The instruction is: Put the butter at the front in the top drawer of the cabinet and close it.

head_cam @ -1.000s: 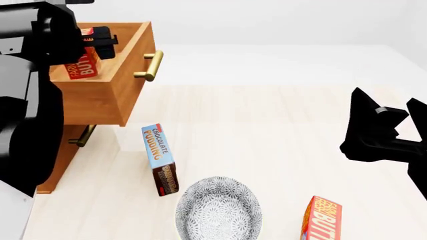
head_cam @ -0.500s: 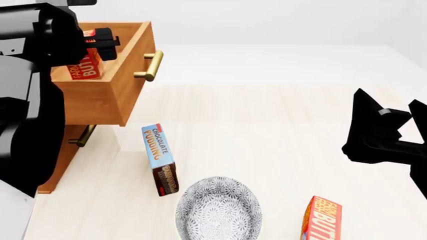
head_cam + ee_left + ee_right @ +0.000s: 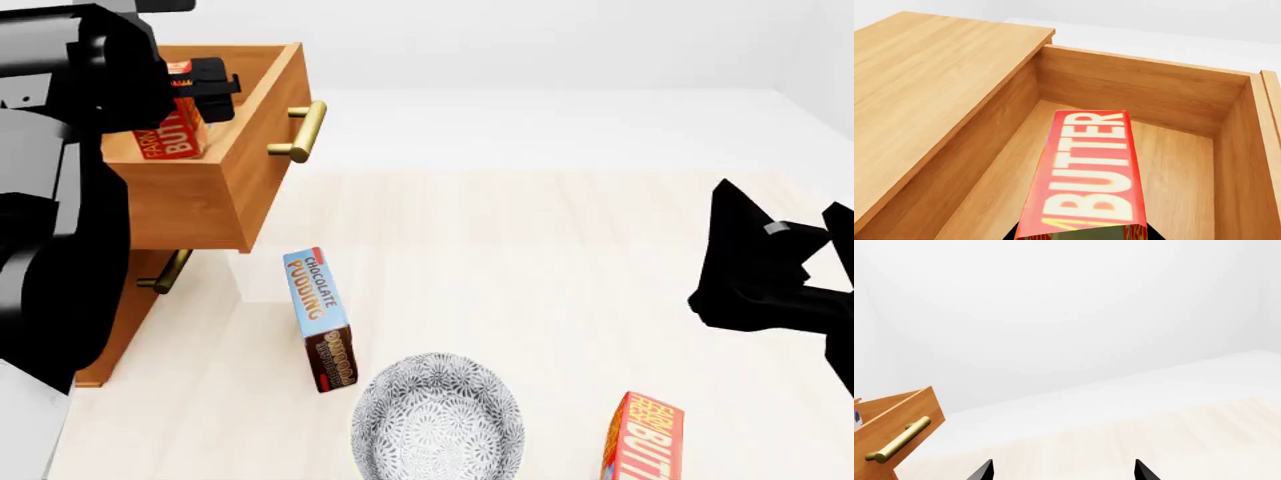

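The butter (image 3: 171,134), a red carton with a yellow lettered face, hangs tilted inside the open top drawer (image 3: 227,190) of the cabinet (image 3: 123,305). My left gripper (image 3: 200,88) is shut on its upper end. In the left wrist view the butter (image 3: 1087,170) fills the middle of the drawer's wooden inside (image 3: 1177,165), and only black slivers of my left gripper (image 3: 1081,237) show at its near end. I cannot tell whether the carton touches the drawer floor. My right gripper (image 3: 790,262) stands open and holds nothing, far to the right, and shows in its own view as the right gripper (image 3: 1063,472).
The drawer's brass handle (image 3: 302,130) juts out toward the table, a lower handle (image 3: 166,271) under it. A chocolate pudding box (image 3: 320,318) leans near the cabinet, beside a patterned bowl (image 3: 437,420). A second identical butter carton (image 3: 643,438) stands at the front right.
The left gripper and the butter have sunk slightly lower into the drawer. The right gripper has drifted a little down and to the right.
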